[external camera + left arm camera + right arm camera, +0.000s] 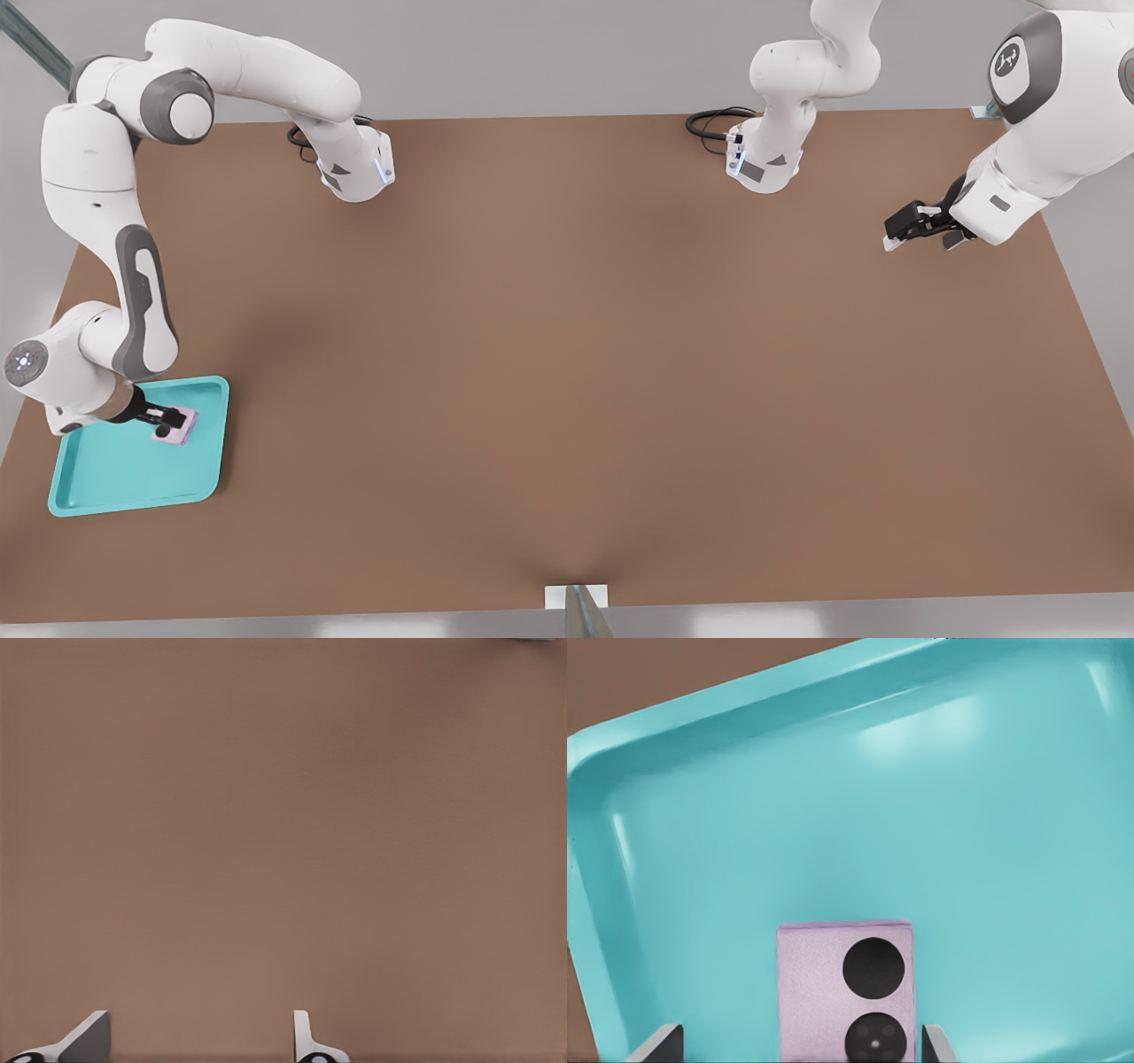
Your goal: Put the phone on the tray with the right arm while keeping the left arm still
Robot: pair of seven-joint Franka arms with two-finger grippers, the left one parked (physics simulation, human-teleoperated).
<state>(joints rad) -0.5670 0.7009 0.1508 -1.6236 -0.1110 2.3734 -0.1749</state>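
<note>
Jaws stood apart on either side of the phone (843,992) in the right wrist view, a wide gap of turquoise showing between the left fingertip and the pink slab and a thin strip at the right one; so the gripper (168,416) looked spread, not pinching, though whether the pads still brushed the phone's sides I could not tell. From the front the phone (175,426) sat over the tray (133,483), close to its far edge and nearer the corner on the front view's right, with the tray itself lying by the table's (567,354) near corner on the front view's left.

What could have gone wrong, to my eye: if the phone was not yet lying flat on the tray floor, letting go would drop it and it might skid toward the rim; if a fingertip still touched it, a lift could drag or tip it; a sideways pull-out could nudge the light slab or even shift the tray.

The front view gave the tray's place on the table and the right arm (133,292) bent down over it, but the fingers blurred into one dark shape there; the right wrist view showed the gaps, the two black lenses and the tray's (744,718) raised rim, yet nothing of the table beyond a brown corner.
</note>
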